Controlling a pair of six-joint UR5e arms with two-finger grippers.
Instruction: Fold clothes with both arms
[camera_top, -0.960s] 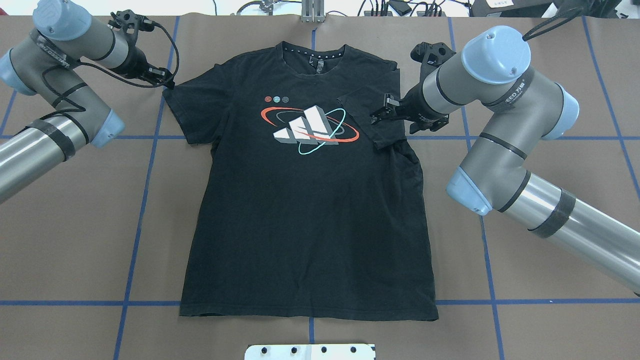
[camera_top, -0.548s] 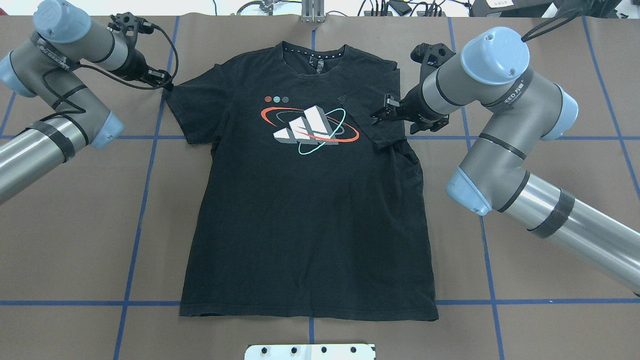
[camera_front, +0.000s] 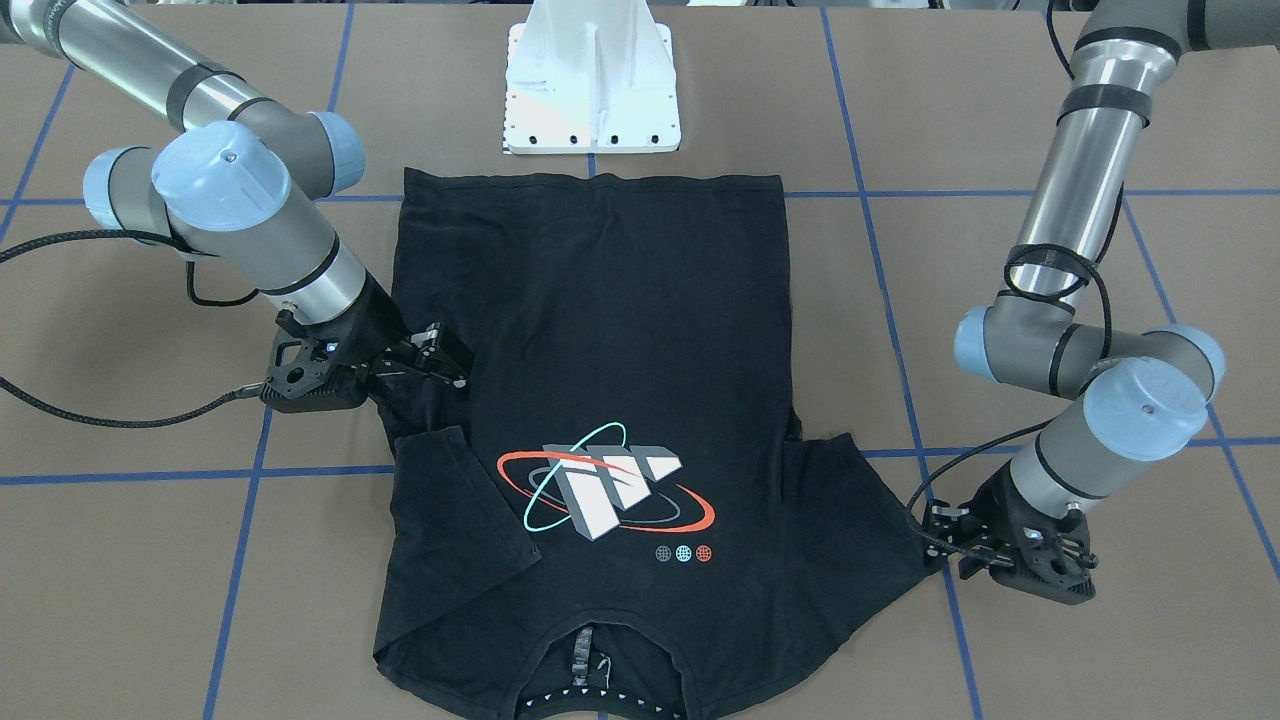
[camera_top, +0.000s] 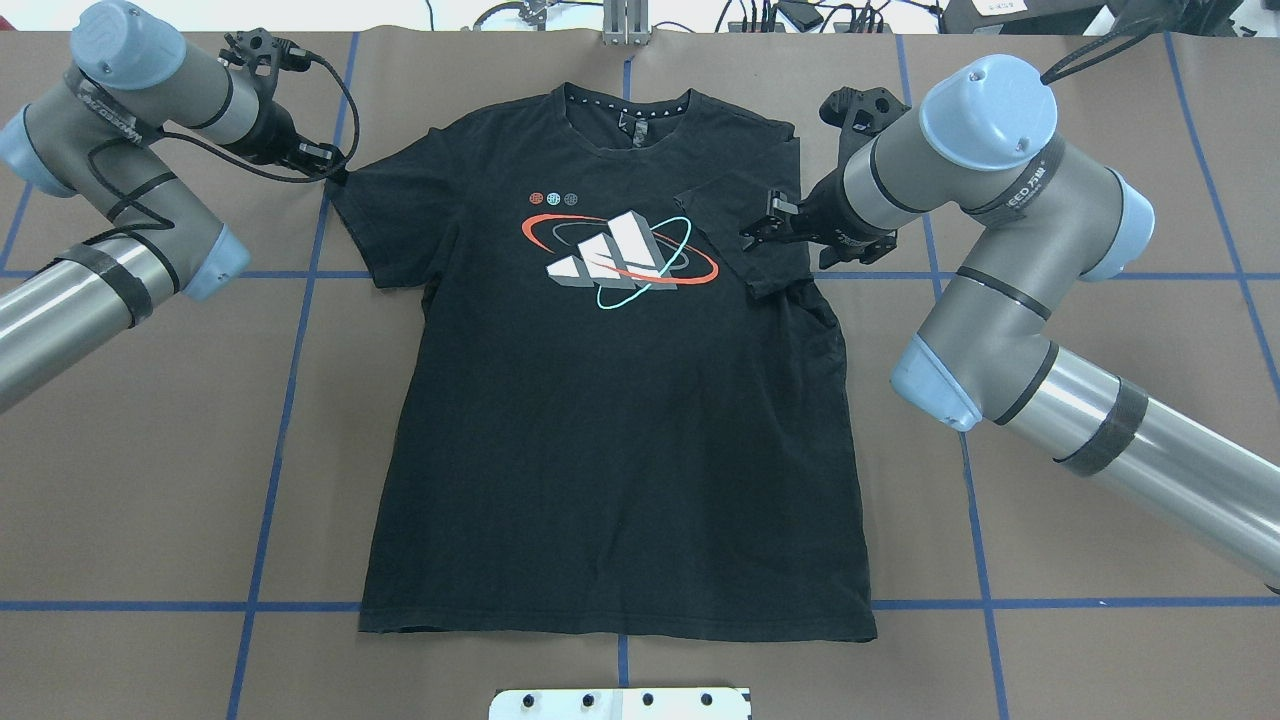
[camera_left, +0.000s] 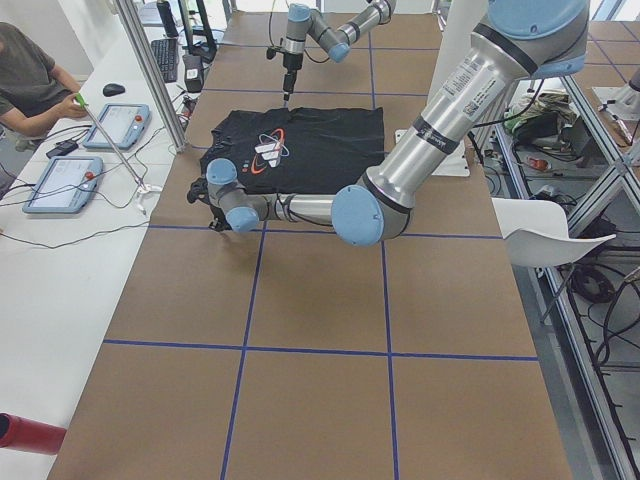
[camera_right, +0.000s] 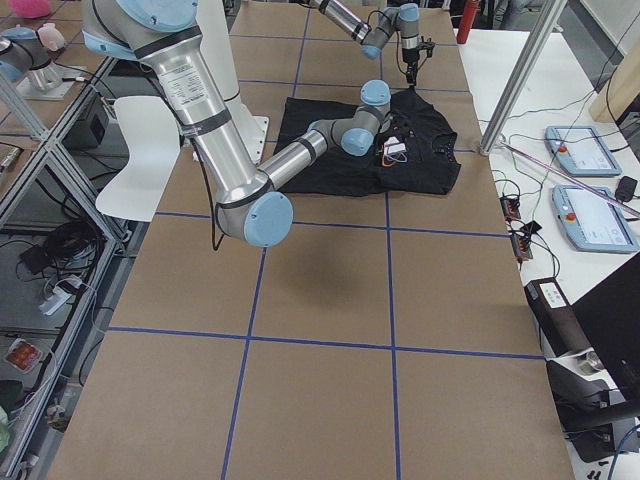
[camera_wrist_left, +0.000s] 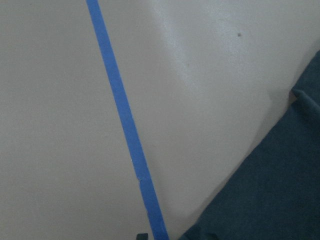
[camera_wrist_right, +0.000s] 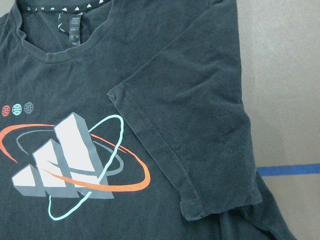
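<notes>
T-shirt (camera_top: 600, 450) right sleeve (camera_top: 718, 212) folded, right gripper (camera_top: 757, 225) spread above it. Left gripper (camera_top: 335, 165) at left sleeve (camera_top: 375, 215), partly open, whether closing unclear; probably pinch next.

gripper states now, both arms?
Left gripper: partly open, cannot tell if closing, at the T-shirt sleeve tip.
Right gripper: open, holding nothing, over the folded sleeve.

My left arm (camera_top: 130, 130) stays still, and the left gripper (camera_top: 328, 160) closes at the shirt (camera_top: 620, 420) sleeve, though only barely.
</notes>
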